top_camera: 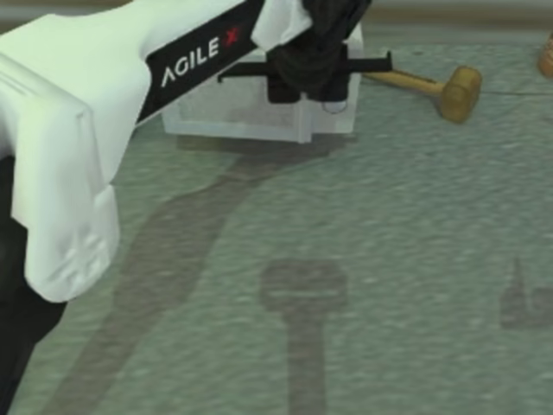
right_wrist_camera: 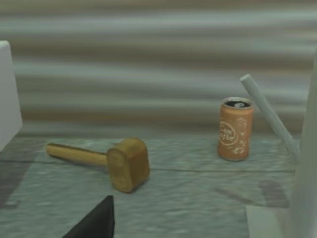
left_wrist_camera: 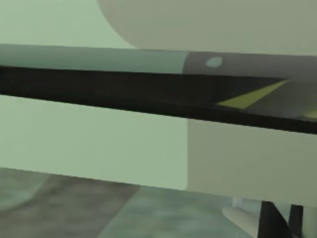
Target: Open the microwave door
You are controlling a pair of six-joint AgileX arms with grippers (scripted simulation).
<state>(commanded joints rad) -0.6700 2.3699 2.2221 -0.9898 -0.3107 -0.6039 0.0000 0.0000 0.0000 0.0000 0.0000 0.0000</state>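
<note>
At the table's far side, left of centre, the microwave [top_camera: 259, 112] is seen, largely covered by the left pincer [top_camera: 304, 67] reaching over its front; whether that pincer is wide or narrow cannot be told. The right arm is parked out of the top view.

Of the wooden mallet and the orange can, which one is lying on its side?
The wooden mallet lies flat, handle along the table. The orange can stands upright, dark top facing up, farther from the microwave.
</note>
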